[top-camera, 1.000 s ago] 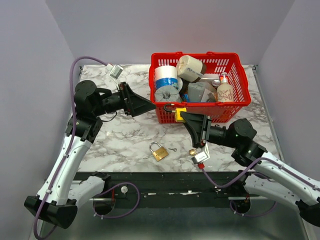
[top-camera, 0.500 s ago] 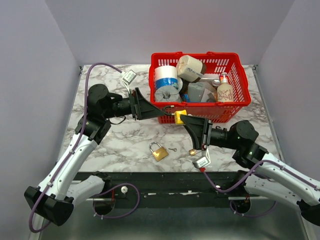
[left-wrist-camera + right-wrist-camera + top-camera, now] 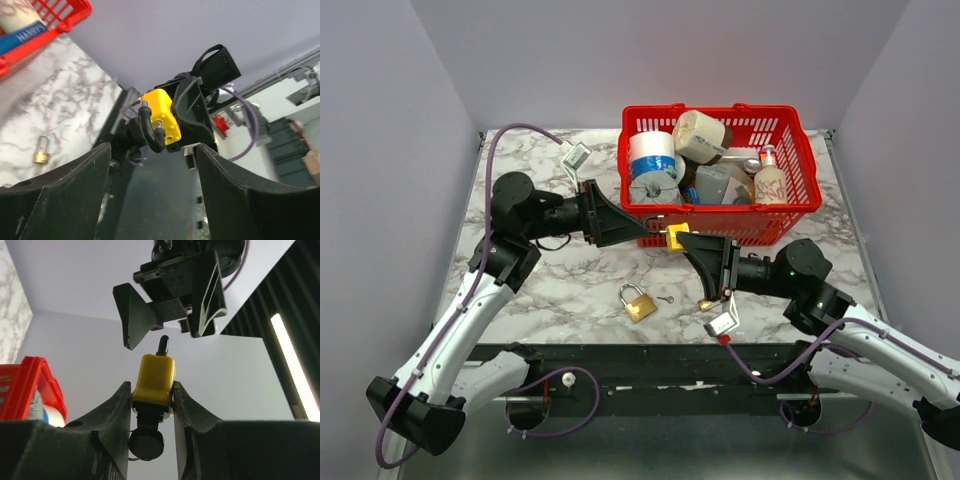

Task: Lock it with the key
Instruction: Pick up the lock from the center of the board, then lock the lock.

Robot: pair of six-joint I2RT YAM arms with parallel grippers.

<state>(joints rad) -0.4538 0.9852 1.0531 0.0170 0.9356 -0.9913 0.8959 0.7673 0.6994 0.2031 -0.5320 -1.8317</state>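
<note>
My right gripper is shut on a yellow padlock and holds it in the air in front of the red basket. In the right wrist view the yellow padlock sits between the fingers, with a black-headed key in its underside. My left gripper is open, its tips just left of the padlock. The left wrist view shows the padlock with its black shackle beyond the open fingers. A brass padlock and a small key lie on the marble table.
The red basket holds tape rolls, a bottle and other items. A brass piece lies by the right arm. A white camera is mounted on the left gripper.
My left gripper has moved slightly right, its open tips still next to the yellow padlock. My right gripper has held the padlock nearly still.
</note>
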